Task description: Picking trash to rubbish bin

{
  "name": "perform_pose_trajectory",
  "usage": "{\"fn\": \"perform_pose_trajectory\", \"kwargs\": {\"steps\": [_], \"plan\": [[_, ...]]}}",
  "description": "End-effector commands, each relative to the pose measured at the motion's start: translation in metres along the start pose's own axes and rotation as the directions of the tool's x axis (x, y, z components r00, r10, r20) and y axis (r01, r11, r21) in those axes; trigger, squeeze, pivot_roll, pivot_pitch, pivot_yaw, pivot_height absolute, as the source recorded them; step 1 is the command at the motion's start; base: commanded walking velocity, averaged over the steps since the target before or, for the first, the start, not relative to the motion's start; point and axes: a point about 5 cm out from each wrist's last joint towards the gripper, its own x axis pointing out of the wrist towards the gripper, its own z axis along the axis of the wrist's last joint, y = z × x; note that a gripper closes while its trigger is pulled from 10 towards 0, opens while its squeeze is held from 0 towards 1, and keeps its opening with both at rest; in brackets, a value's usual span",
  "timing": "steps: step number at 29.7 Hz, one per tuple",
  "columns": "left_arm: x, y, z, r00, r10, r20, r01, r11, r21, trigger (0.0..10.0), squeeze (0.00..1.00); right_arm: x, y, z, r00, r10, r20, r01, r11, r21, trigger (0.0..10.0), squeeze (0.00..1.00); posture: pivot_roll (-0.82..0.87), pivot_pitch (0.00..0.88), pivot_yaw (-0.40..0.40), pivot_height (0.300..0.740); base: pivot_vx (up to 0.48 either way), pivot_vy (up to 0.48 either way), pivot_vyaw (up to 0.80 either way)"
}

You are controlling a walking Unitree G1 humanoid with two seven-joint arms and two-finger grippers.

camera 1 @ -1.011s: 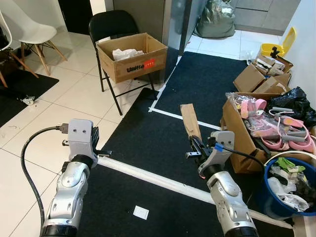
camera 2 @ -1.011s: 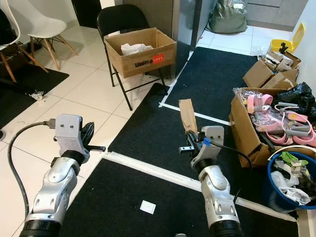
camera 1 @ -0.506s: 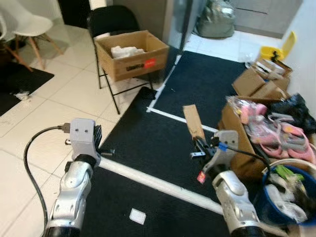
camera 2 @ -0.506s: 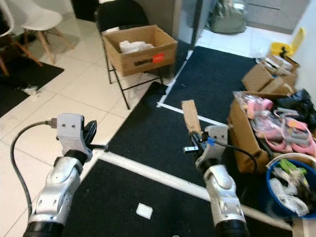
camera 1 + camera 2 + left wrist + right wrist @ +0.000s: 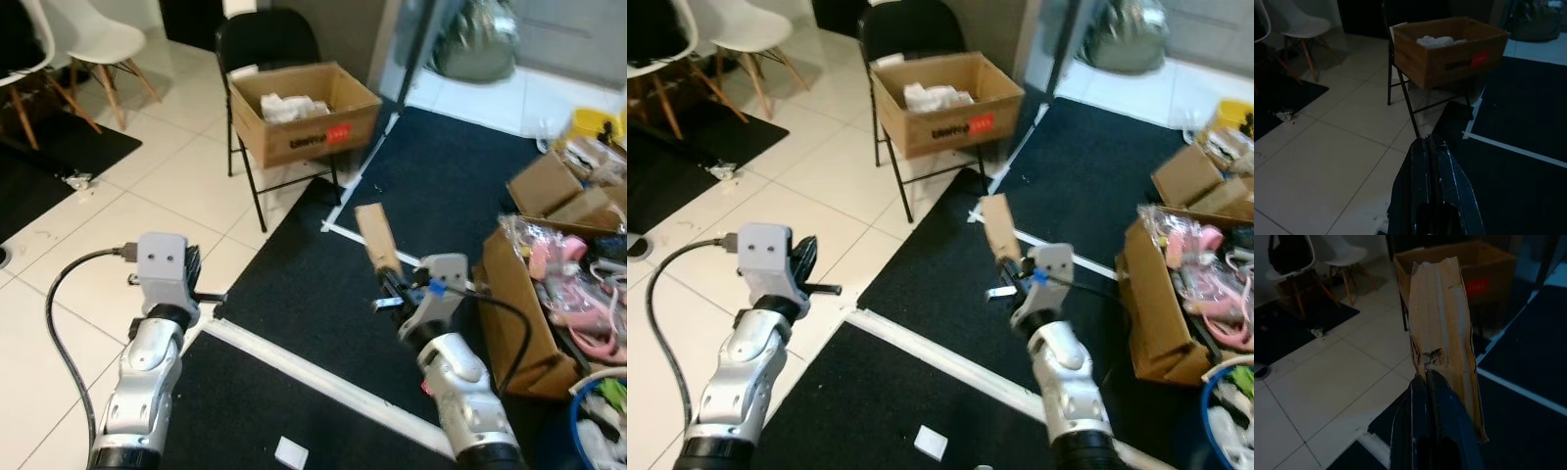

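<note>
Gripping cardboard strip [image 5: 376, 236], right gripper [image 5: 390, 285], open tile ahead

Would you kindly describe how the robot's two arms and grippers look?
Both arms are jointed silver metal segments with dark bands. The left arm ends in a boxy grey wrist block with two dots, and a thick black cable loops from it. The right arm carries a thinner black cable and a small blue tag. Both grippers' fingers are long and black.
</note>
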Motion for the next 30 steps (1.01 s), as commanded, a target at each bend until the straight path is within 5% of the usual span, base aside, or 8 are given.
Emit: {"fn": "perform_pose_trajectory", "kwargs": {"steps": [1, 17, 30], "plan": [[-0.0027, 0.0017, -0.0054, 1.000, 0.006, -0.026, -0.006, 1.000, 0.007, 10.0, 0.00, -0.0029, 0.0039, -0.0080, 0.999, 0.007, -0.031, -0.006, 1.000, 0.013, 10.0, 0.00, 0.03, 0.141, -0.008, 0.740, 0.277, 0.000, 0.00], [-0.0038, 0.0025, -0.0056, 0.999, -0.002, -0.032, 0.003, 1.000, 0.020, 10.0, 0.00, -0.0024, 0.0052, -0.0119, 0.999, -0.004, -0.048, 0.005, 0.999, 0.033, 10.0, 0.00, 0.04, 0.131, -0.011, 0.740, 0.272, 0.000, 0.00], [-0.0034, 0.0001, -0.0053, 1.000, -0.014, -0.026, 0.015, 1.000, 0.023, 10.0, 0.00, -0.0019, 0.0047, -0.0124, 0.999, -0.005, -0.051, 0.006, 0.999, 0.033, 10.0, 0.00, 0.04, 0.115, -0.015, 0.740, 0.269, 0.000, -0.50]]}}
